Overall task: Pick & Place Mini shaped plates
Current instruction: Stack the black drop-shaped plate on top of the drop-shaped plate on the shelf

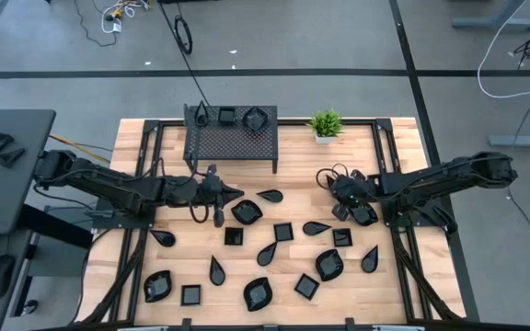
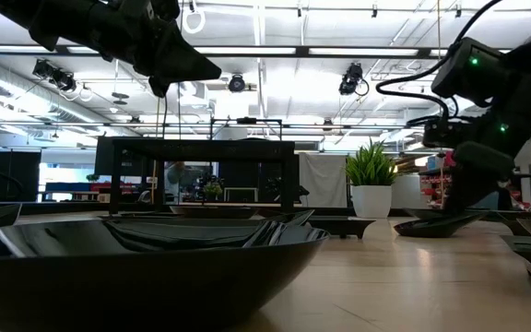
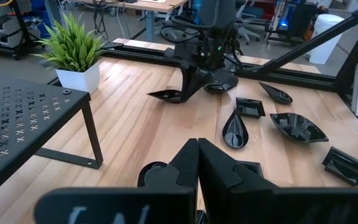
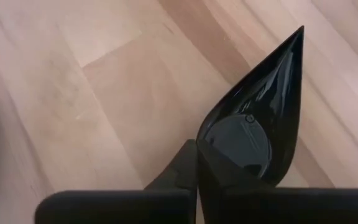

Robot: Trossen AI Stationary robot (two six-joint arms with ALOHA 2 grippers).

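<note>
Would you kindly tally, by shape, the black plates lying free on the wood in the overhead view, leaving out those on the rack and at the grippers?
Teardrop plates: 6
Square plates: 5
Wavy-rim plates: 4
Total: 15

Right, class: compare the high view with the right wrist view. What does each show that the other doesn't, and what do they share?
Only the high view shows the rack, the plant, the left end effector just in front of the rack, and many loose plates. Only the right wrist view shows, close up, a pointed teardrop plate clamped in the right end effector. Both show the wooden table and the right end effector.
</note>
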